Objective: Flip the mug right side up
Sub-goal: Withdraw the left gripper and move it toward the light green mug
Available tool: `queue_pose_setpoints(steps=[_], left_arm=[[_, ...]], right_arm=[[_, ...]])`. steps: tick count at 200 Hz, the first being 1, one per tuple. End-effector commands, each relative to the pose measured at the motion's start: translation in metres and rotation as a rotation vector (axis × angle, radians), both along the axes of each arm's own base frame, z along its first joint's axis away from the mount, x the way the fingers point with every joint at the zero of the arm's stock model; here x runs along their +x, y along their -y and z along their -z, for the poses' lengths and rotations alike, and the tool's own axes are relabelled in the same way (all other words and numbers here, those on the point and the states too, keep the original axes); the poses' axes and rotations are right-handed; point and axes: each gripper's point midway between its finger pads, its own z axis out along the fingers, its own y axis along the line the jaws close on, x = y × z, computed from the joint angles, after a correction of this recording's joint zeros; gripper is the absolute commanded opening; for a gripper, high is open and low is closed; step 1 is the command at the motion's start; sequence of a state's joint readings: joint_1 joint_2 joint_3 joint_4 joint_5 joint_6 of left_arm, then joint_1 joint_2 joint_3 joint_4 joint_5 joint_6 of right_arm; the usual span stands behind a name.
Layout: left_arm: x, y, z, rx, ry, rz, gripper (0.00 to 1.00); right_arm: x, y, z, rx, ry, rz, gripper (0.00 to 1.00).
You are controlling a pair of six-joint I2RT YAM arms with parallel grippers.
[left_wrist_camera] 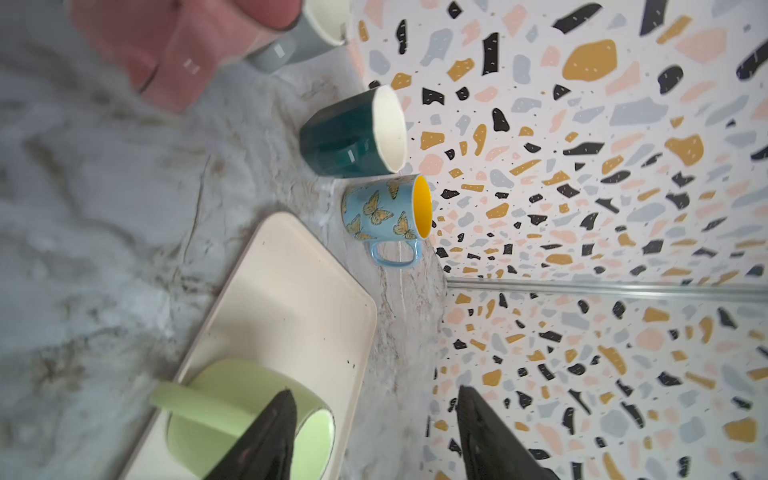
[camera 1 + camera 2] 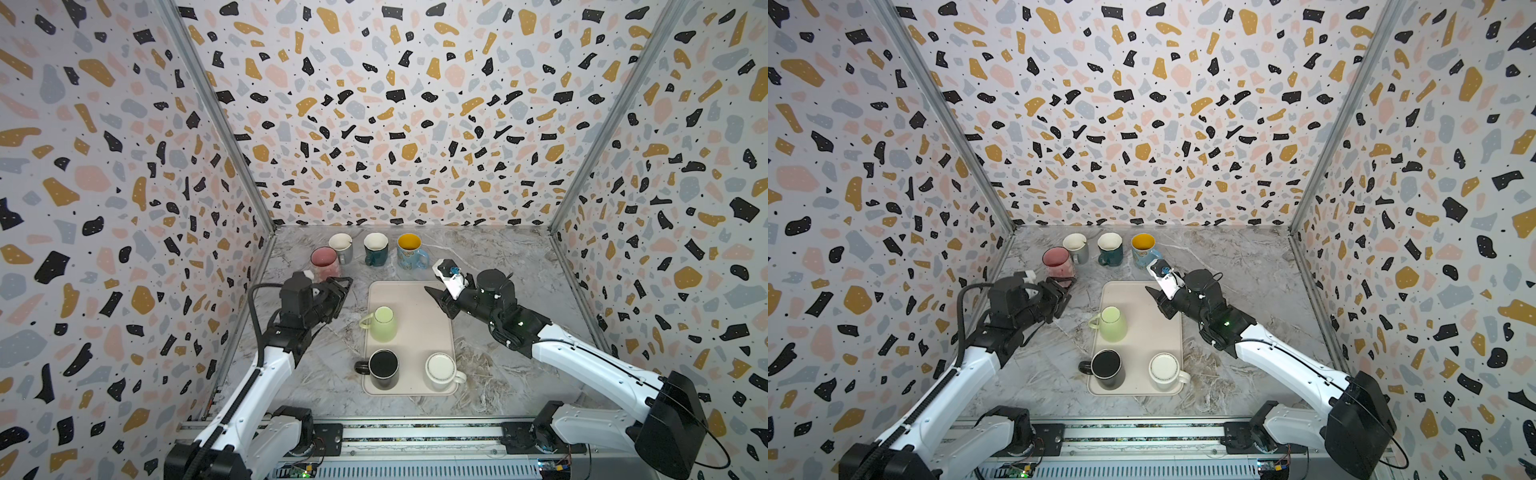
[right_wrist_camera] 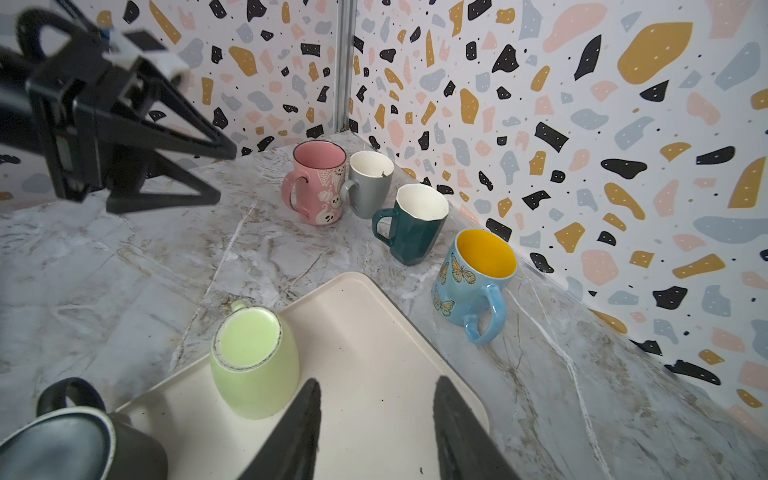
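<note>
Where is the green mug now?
In both top views the green mug stands upside down on the tray, left side, beyond the black mug.

The left arm [image 2: 249, 399] and right arm [image 2: 594, 365] wear white shells over black joints; a black cable [image 2: 251, 307] loops behind the left gripper's [image 2: 345, 289] black triangular fingers [image 1: 266, 449].

Seven ceramic mugs, four upright on the grey marble worktop [image 2: 498, 270] (pink mug [image 2: 324, 259], grey mug [image 2: 341, 248], dark teal mug [image 2: 376, 249], blue butterfly mug [image 2: 409, 252]), three upside down on one cream rectangular tray [image 2: 419, 332], pale green mug [image 2: 383, 325], black mug [image 2: 383, 368], white mug [image 2: 440, 371].
</note>
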State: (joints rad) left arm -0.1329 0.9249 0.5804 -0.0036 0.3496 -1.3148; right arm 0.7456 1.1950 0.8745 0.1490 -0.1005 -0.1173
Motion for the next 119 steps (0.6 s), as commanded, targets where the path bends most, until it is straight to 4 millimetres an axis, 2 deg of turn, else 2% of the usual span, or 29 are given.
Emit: queue_pose_setpoints(steps=[1,22,52,77,119], left_arm=[[-0.007,-0.004,-0.031,-0.331,0.023,-0.131,0.64],[-0.02,-0.011,-0.014,-0.513,-0.024,-0.214,0.62],[-0.03,-0.023,0.011,-0.599,-0.101,-0.327,0.59],[-0.027,-0.026,0.012,-0.618,-0.11,-0.356,0.59],[-0.014,-0.012,0.029,-0.575,-0.192,-0.3,0.59]], right_arm=[[-0.009,0.003,-0.029,0.078,0.022,-0.02,0.48],[-0.011,0.005,-0.027,0.091,0.02,-0.023,0.51],[-0.01,0.006,-0.025,0.088,0.013,-0.018,0.52],[-0.007,0.007,-0.028,0.089,0.021,-0.009,0.52],[-0.002,0.008,-0.022,0.08,0.011,0.004,0.52]])
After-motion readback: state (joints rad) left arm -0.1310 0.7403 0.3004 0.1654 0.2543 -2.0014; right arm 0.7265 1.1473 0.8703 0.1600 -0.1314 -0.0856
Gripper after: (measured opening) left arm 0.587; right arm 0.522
